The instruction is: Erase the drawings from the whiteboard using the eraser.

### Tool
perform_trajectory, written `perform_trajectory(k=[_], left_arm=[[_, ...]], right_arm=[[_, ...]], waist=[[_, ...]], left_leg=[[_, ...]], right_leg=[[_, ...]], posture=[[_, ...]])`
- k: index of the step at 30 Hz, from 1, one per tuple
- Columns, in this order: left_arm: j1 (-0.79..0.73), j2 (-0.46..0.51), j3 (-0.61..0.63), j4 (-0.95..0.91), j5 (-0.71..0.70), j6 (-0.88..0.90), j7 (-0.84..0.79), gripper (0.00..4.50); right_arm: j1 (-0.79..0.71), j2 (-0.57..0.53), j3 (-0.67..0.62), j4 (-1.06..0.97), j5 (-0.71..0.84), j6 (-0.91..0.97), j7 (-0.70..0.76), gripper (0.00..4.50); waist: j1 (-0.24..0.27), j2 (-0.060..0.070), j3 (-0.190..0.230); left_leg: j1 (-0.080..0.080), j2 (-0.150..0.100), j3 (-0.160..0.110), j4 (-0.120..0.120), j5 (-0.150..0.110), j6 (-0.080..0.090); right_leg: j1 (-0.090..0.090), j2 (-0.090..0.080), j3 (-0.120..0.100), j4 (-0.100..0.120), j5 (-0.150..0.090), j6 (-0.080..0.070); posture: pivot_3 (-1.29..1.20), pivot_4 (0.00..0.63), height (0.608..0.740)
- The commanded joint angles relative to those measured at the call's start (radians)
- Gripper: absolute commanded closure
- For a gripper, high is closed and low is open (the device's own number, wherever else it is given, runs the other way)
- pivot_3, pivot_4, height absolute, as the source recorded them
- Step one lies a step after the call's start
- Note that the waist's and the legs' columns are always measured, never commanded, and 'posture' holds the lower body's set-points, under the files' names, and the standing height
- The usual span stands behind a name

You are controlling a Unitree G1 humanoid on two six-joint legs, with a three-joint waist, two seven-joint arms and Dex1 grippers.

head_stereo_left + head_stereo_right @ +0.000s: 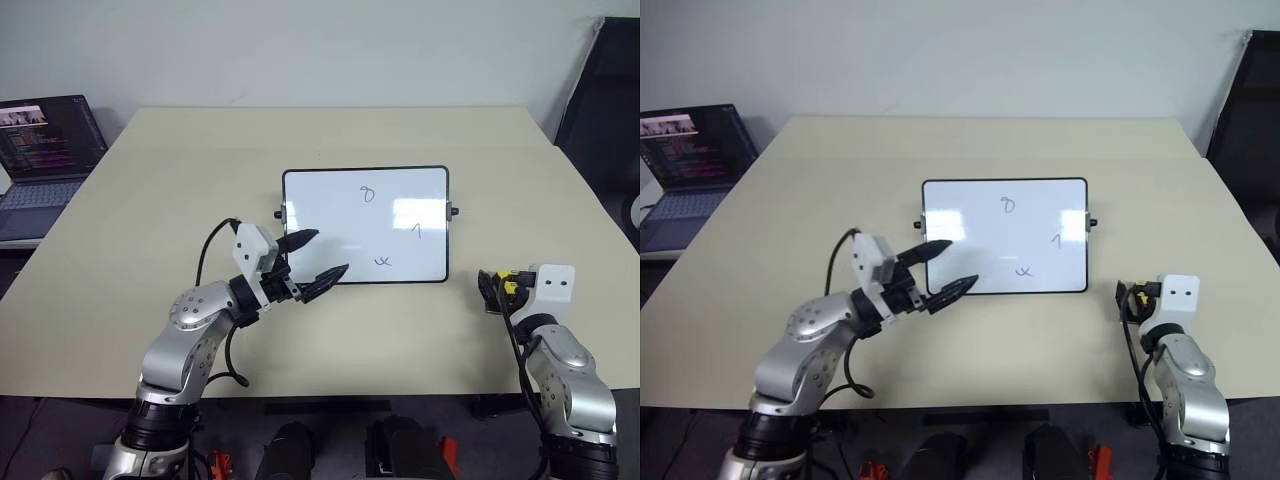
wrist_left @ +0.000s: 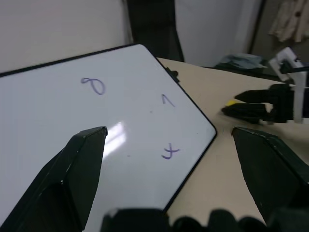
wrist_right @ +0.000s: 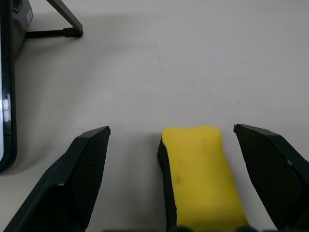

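Spread wide and holding nothing, the left gripper (image 1: 318, 258) hangs over the near-left corner of the whiteboard (image 1: 330, 215), its black fingers pointing across the glossy face. On the board, which stands propped up near the middle of the table (image 1: 150, 200), the three drawings are untouched: the loop like an 8 (image 1: 367, 193) toward the far edge, the short tick (image 1: 417, 231) toward the right edge, and the squiggle (image 1: 382, 261) near the front edge. Further right, just off the board's right edge, the right gripper (image 3: 171, 133) also stands fully open, with the yellow eraser (image 3: 203, 179) lying on the table between its fingers, not yet pinched. The risk from here, as I judge it, lies in the pickup: the eraser sits closer to one finger than the other, so a closing grip could shove or twist it rather than seat it squarely. An unsteadied board might also slide under wiping pressure.
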Motion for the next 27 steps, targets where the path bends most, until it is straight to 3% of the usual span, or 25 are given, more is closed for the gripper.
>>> perform_trajectory(k=[1,27], left_arm=[[-0.030,0.005,-0.016,-0.009,-0.045,0.030,-0.051,0.00],[-0.046,-0.029,-0.031,0.011,-0.061,0.048,-0.092,0.00]], right_arm=[[-0.011,-0.012,-0.013,-0.015,0.021,0.011,0.005,0.02],[0.008,0.009,-0.062,-0.024,0.074,0.046,-0.056,0.02]], waist=[[-0.003,0.000,0.000],[-0.013,0.000,0.000]], left_leg=[[0.000,0.000,0.000,0.000,0.000,0.000],[0.000,0.000,0.000,0.000,0.000,0.000]], right_leg=[[0.000,0.000,0.000,0.000,0.000,0.000],[0.000,0.000,0.001,0.001,0.000,0.000]], posture=[[0.00,0.150,0.740],[0.00,0.150,0.740]])
